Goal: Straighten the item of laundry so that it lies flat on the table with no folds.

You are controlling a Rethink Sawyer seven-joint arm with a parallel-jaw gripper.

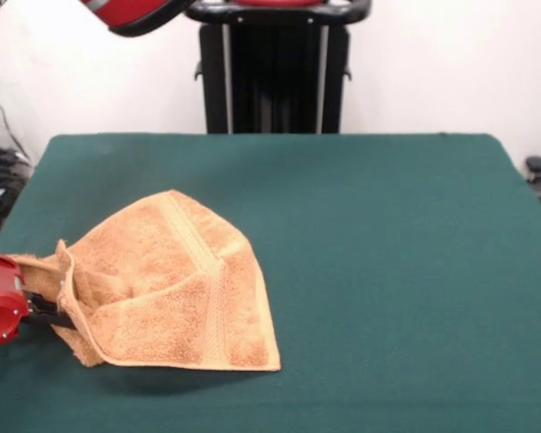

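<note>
Clearly the claw [50, 314] is pinching the soft, light towel [176, 289] by its near edge, cloth bunching just beyond it.

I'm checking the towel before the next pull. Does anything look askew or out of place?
Yes. The towel is not flat: it is folded over itself, with a woven band bent at an angle across the top layer. Its left corner is bunched at the pincer, near the table's left edge. Nothing looks damaged or spilled.

Single front camera, slightly raised, faces table [388, 271] lengthwise (wall behind).
</note>
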